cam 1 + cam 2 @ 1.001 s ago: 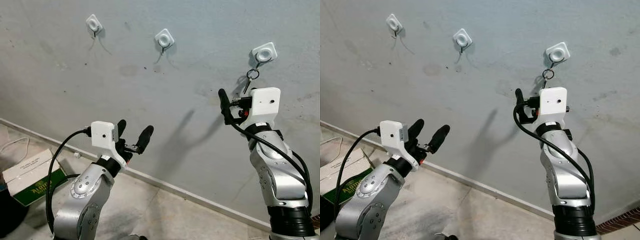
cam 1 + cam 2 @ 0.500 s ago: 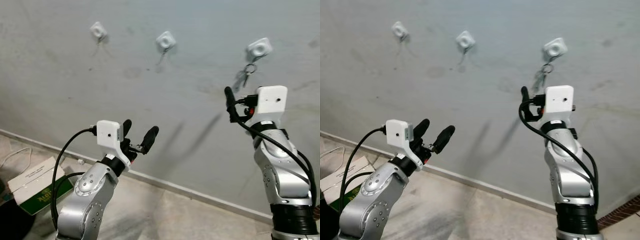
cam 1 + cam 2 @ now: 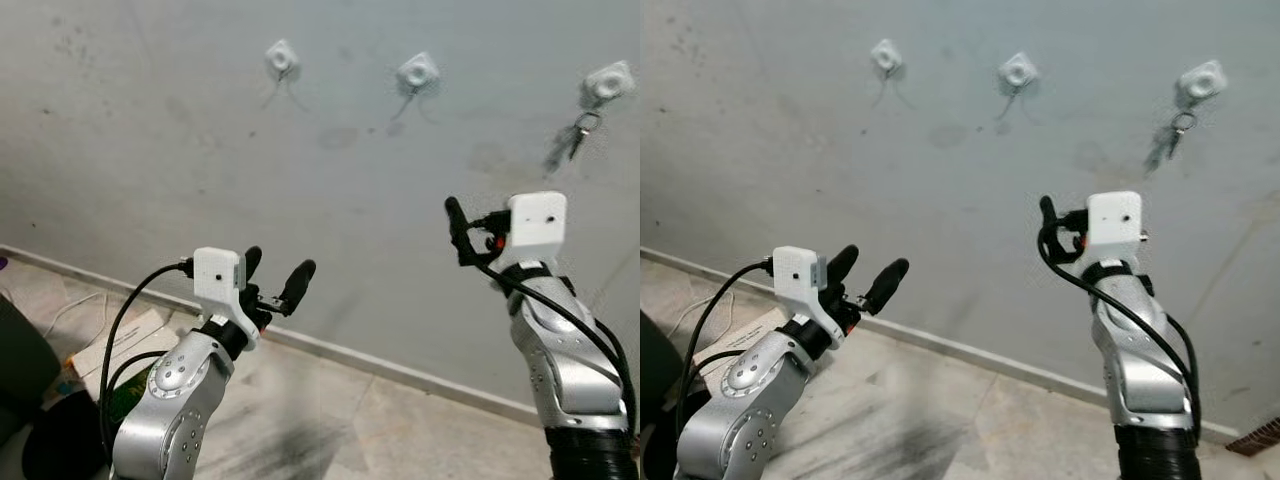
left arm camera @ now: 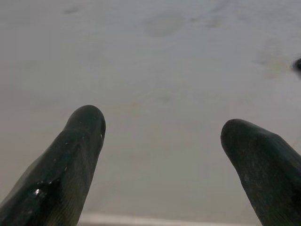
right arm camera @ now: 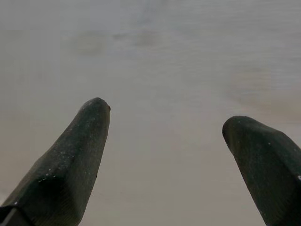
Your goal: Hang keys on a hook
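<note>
- Grey plaster wall (image 3: 200,150) carries three white square wall hooks in a row: left hook (image 3: 282,58), middle hook (image 3: 417,73), right hook (image 3: 608,82).
- Small metal keys on a ring (image 3: 575,135) hang from the right hook, dangling flat against the wall just below it. The other two hooks carry no keys.
- Pale baseboard (image 3: 380,368) runs along the foot of the wall; stone-tile floor (image 3: 330,430) lies open between the two arms.
- White cardboard box with green side (image 3: 120,350) sits on the floor at the left, near a dark rounded object (image 3: 20,350) of unclear kind.
- Right claw (image 5: 164,155) is raised below the keys, apart from them, fingers spread wide, holding nothing.
- Left claw (image 3: 275,280) is lower, near the baseboard line, fingers spread, released, facing bare wall.
</note>
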Controlling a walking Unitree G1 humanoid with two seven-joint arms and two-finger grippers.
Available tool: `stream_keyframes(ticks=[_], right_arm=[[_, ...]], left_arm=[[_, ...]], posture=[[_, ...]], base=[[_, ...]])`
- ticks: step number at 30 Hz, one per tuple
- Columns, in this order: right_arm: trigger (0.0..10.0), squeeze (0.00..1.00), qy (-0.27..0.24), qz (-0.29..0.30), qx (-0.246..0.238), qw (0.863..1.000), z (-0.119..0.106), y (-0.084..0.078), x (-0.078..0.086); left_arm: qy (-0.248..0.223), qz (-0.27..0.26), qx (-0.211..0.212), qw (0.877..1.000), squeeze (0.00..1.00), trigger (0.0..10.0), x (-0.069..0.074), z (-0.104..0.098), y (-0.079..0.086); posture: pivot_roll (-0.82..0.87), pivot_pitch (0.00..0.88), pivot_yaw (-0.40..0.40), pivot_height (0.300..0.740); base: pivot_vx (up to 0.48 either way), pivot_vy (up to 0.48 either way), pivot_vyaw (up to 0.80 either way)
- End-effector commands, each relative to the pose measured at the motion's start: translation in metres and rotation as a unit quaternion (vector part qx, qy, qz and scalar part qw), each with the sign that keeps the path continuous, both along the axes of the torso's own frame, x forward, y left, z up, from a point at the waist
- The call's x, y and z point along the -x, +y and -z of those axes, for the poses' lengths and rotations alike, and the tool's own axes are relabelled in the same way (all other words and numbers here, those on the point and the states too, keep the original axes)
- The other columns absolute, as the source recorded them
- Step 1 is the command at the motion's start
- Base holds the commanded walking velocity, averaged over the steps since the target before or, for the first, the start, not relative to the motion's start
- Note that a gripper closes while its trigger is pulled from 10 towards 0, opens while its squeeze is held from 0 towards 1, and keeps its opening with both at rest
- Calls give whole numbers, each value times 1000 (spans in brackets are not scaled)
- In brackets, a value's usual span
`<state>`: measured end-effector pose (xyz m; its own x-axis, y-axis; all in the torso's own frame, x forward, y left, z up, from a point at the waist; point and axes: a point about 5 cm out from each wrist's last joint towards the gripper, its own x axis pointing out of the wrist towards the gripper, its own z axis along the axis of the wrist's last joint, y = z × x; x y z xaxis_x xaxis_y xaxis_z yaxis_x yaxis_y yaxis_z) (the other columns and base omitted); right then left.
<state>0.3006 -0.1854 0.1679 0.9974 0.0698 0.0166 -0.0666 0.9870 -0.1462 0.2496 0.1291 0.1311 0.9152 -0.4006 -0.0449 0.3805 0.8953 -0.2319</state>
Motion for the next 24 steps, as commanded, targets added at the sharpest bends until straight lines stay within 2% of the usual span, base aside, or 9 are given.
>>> stream_keyframes(ticks=[1, 12, 16, 24], right_arm=[[10000, 0, 0, -7, 5, 1000, -1, 0, 4], [10000, 0, 50, 1, -9, 999, 18, 0, 39], [10000, 0, 74, 14, -3, 997, 28, -7, 55], [10000, 0, 113, 32, -16, 993, 40, -16, 65]], left_arm=[[1, -10, -8, 1000, 0, 10000, -1, 2, 4], [4, -23, 0, 1000, 0, 10000, 2, 2, 4], [23, -25, -2, 999, 0, 10000, 8, 11, 7], [29, -24, 3, 999, 0, 10000, 10, 13, 4]], posture=[[-24, 49, 49, 740], [-45, 35, 48, 740], [-54, 40, 52, 740], [-60, 53, 49, 740]], base=[[0, 0, 0], [0, 0, 0], [0, 0, 0], [0, 0, 0]])
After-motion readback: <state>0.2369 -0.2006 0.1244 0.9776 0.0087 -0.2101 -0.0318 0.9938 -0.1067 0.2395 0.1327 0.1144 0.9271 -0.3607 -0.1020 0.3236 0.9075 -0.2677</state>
